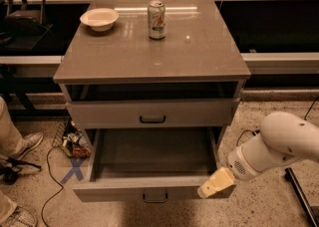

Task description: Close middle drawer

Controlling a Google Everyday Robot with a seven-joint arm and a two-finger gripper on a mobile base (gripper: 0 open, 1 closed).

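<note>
At the far left, about nine o'clock in our view, a person's shoe [27, 144] rests on the floor, well apart from the work. A tangle of cables [74, 144] and a blue tape cross [75, 170] lie just beside the left side of the desk [199, 56].

On the desk top a white bowl [99, 18] sits toward ten o'clock and a drinks can [156, 19] stands upright toward twelve. Both are set back from the front edge, so we judge a push on a drawer below should hardly disturb them.

Under the top, the top drawer [109, 114] looks shut, with a dark gap above its front. Below it the middle drawer [114, 189] is pulled far out toward six o'clock. Its small dark handle [155, 197] is at the centre of the front, and nothing shows inside to block its travel.

The hand [217, 183] sits at that drawer's front right corner, about four o'clock from the drawer's middle. We cannot tell whether it touches the front panel or is just beside it, but the hand is open. The white arm [284, 139] reaches in from three o'clock, which explains why the hand is at the near corner and not at the handle. We read this as a set-up for pushing the panel toward twelve o'clock. So far off centre, the push could skew the drawer on its runners.
</note>
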